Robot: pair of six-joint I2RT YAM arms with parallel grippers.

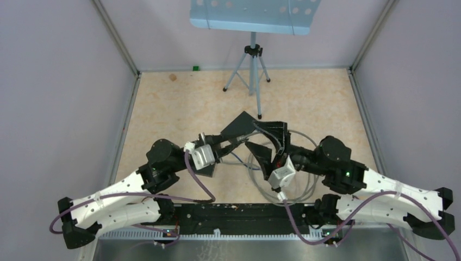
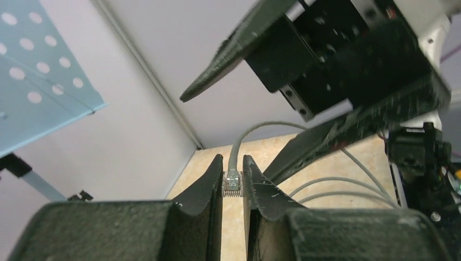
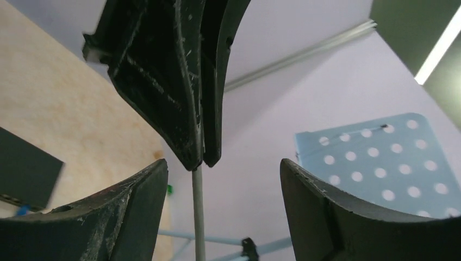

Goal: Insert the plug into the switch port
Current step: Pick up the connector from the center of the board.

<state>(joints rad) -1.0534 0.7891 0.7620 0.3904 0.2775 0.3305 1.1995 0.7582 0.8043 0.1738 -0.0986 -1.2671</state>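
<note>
In the middle of the table (image 1: 163,109), the two arms meet tip to tip. The left gripper (image 2: 232,160) is closed tight on the plug (image 2: 232,184). The plug is small and see-through, and it sits right between the ends of the two black fingers (image 2: 209,187), up off the table.

The long way of the plug runs the same way as the fingers. Its front end, the one with the little lines, points back toward the left wrist. Its tail end points out past the finger ends, toward the right gripper.

A grey cable (image 2: 255,128) comes out of that tail end. It goes up, then bends over to the right. More of it lies in loops on the table near the right arm.

The right gripper (image 3: 223,163) is wide open and holds nothing. In its own wrist view, the closed left fingers reach in from above, between its two fingers. The grey cable runs down through the gap and touches neither side.

Far back stands a blue plate with holes (image 1: 253,16) on a tripod (image 1: 251,70).
</note>
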